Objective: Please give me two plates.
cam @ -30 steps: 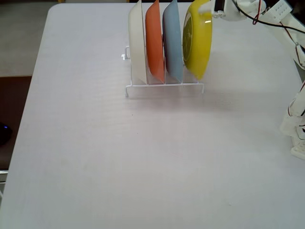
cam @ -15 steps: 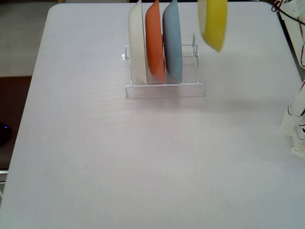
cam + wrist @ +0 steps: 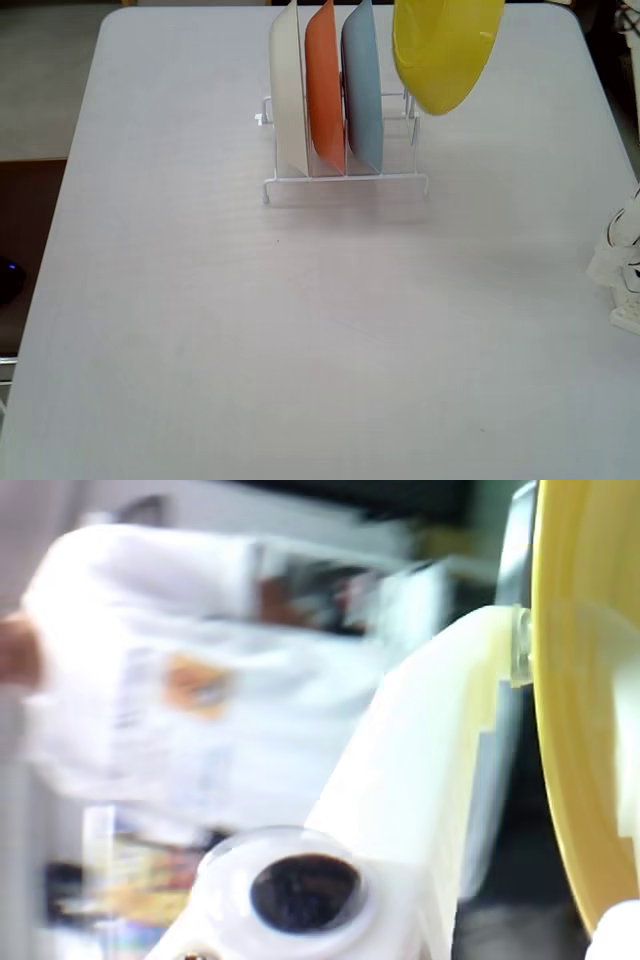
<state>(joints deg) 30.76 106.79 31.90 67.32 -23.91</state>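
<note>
The yellow plate (image 3: 445, 50) hangs tilted in the air above the right end of the wire rack (image 3: 345, 180), and its top is cut off by the frame edge. In the wrist view the yellow plate (image 3: 590, 700) fills the right edge. My gripper (image 3: 528, 650) is shut on its rim, with the white finger (image 3: 430, 770) lying against the plate's face. The gripper does not show in the fixed view. The light blue plate (image 3: 363, 85) stands upright in the rack, in the right-most filled slot.
An orange plate (image 3: 325, 90) and a cream-white plate (image 3: 288, 90) stand in the rack left of the blue one. The arm's white base (image 3: 625, 265) is at the table's right edge. The wrist view's background is blurred.
</note>
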